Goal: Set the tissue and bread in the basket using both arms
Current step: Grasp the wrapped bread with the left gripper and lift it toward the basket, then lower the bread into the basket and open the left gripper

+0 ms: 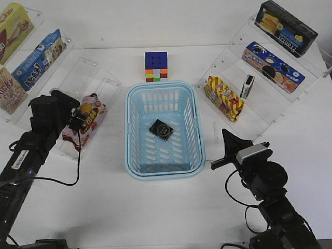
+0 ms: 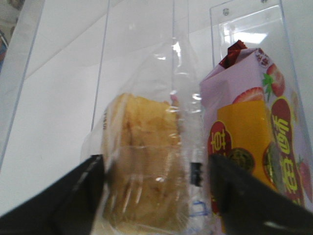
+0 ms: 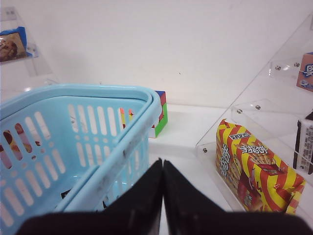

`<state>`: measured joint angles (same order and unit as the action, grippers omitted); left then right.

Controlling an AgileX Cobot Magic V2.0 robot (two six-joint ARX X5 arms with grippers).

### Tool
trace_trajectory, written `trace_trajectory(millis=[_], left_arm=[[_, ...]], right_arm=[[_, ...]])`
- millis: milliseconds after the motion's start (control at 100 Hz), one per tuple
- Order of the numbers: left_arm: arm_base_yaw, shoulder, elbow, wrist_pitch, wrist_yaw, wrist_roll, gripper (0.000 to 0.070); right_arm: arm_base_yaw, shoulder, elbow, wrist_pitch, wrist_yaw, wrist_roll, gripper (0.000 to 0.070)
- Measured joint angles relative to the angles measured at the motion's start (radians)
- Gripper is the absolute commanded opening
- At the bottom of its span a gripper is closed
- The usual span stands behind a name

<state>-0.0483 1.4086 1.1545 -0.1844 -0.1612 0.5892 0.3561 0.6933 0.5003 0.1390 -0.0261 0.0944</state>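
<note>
The light blue basket [image 1: 199, 136] stands mid-table, and the black tissue [image 1: 162, 129] lies flat on its bottom. In the left wrist view the bread [image 2: 144, 161], a golden bun in clear wrap, stands on the left clear shelf. My left gripper [image 2: 156, 164] is open, with one finger close on each side of the bun. In the front view my left gripper [image 1: 78, 121] hides the bread. My right gripper [image 1: 224, 134] is shut and empty, just off the basket's right side. In its wrist view [image 3: 163, 164] it sits beside the basket's rim [image 3: 122, 142].
A pink-red snack bag [image 2: 254, 142] stands right beside the bread [image 1: 91, 115]. A colour cube [image 1: 156, 66] sits behind the basket. On the right clear shelves stand a yellow-red snack bag [image 1: 224, 97] and a second black-and-white pack [image 1: 248, 86]. Boxes fill the upper shelves.
</note>
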Motion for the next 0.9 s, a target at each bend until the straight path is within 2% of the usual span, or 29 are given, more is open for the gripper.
trace_trajectory(millis=[240,340,430,640,690,750,790,900], left_arm=[[-0.020,-0.032,0.001,0.002,-0.068,0.000,0.0000],[-0.063,-0.105,0.005,-0.005,-0.029,-0.017,0.0000],[-0.111,-0.186,0.039,-0.004,0.097,-0.087,0.0000],[-0.216,-0.304,0.081,0.094,0.569,-0.359,0.0001],[-0.256,-0.297,0.081,0.097,0.628,-0.405,0.0001],[-0.309,-0.271,0.081,0.084,0.639,-0.437,0.0012],[-0.340,-0.247,0.080,0.066,0.640,-0.452,0.0090],[-0.405,-0.183,0.069,0.030,0.639,-0.473,0.0495]], right_arm=[[0.000,0.000,0.000,0.000,0.000,0.000,0.0000],[0.000,0.000,0.000,0.000,0.000,0.000,0.0000],[0.000,0.000,0.000,0.000,0.000,0.000,0.0000],[0.000,0.000,0.000,0.000,0.000,0.000,0.0000],[0.000,0.000,0.000,0.000,0.000,0.000,0.0000],[0.000,0.000,0.000,0.000,0.000,0.001,0.0000],[0.000,0.000,0.000,0.000,0.000,0.001,0.0000],[0.000,0.000,0.000,0.000,0.000,0.002,0.0000]])
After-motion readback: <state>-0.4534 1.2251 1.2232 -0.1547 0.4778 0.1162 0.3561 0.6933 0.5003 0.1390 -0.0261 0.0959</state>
